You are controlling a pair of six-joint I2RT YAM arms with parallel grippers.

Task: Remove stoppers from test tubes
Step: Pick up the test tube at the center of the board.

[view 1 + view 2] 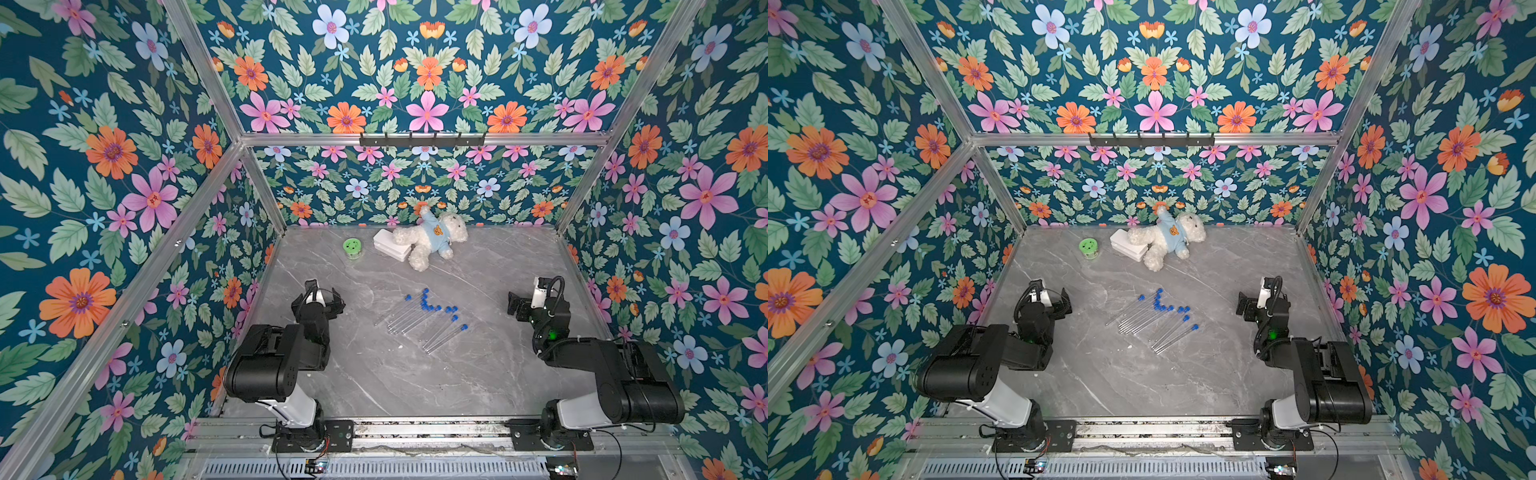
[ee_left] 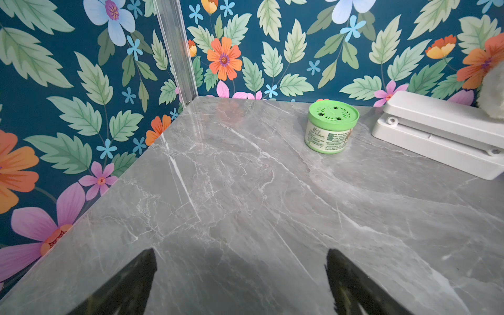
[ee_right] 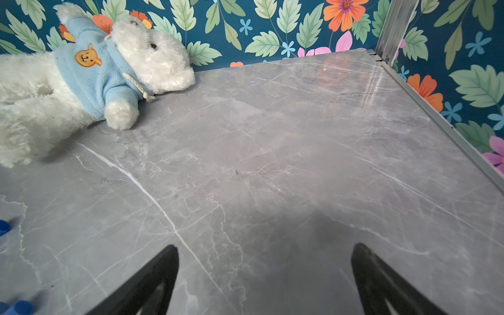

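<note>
Two folded arms, both grippers spread wide.
Black-and-white left arm [image 1: 266,365], bent sharply at the elbow, wrist low and pointing forward, with black two-fingered left gripper [image 2: 241,253] parted fully, dark tapered fingertips [image 2: 136,278] well apart in the wrist view. Black-and-white right arm [image 1: 631,382], folded the same way, black two-fingered right gripper [image 3: 264,248] also facing forward, fingertips [image 3: 163,267] parted just as wide.

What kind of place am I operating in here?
Probably a staged robot test cell, not a real lab: a marble-look table boxed in by an aluminium frame and floral walls, with a teddy among the props.
</note>
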